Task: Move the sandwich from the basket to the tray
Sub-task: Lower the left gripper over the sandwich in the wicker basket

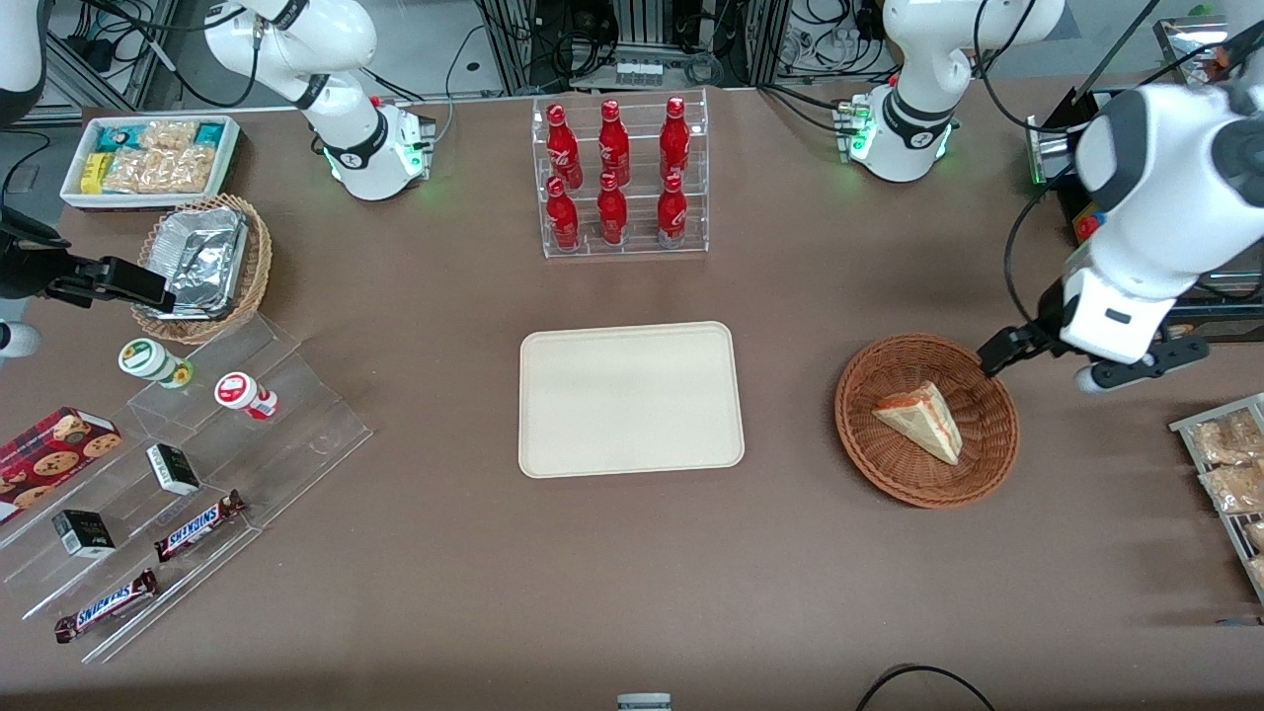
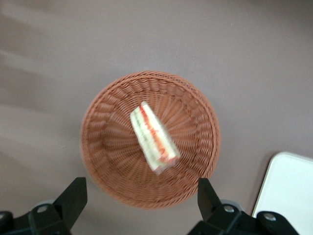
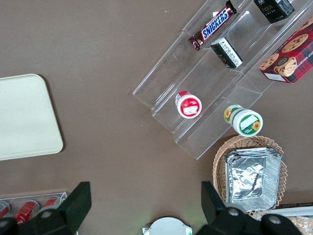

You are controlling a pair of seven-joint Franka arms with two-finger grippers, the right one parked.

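Note:
The sandwich (image 1: pixel 920 418) (image 2: pixel 154 139), a pale wedge with red-orange filling at its edge, lies in the middle of the round reddish-brown wicker basket (image 1: pixel 879 449) (image 2: pixel 107 147). My gripper (image 1: pixel 999 352) (image 2: pixel 139 196) hangs above the basket's rim, on the side toward the working arm's end, clear of the wicker. It is open wide, with nothing between its black fingers (image 2: pixel 73 196). The cream tray (image 1: pixel 632 400) (image 2: pixel 291 196) (image 3: pixel 24 117) lies flat and bare beside the basket, toward the parked arm's end.
A clear rack of red bottles (image 1: pixel 620 178) stands farther from the front camera than the tray. Toward the parked arm's end are a snack bin (image 1: pixel 148 158), a tan basket with foil (image 1: pixel 202 262) and a clear stepped shelf (image 1: pixel 197 464). Snack packs (image 1: pixel 1229 464) lie at the working arm's end.

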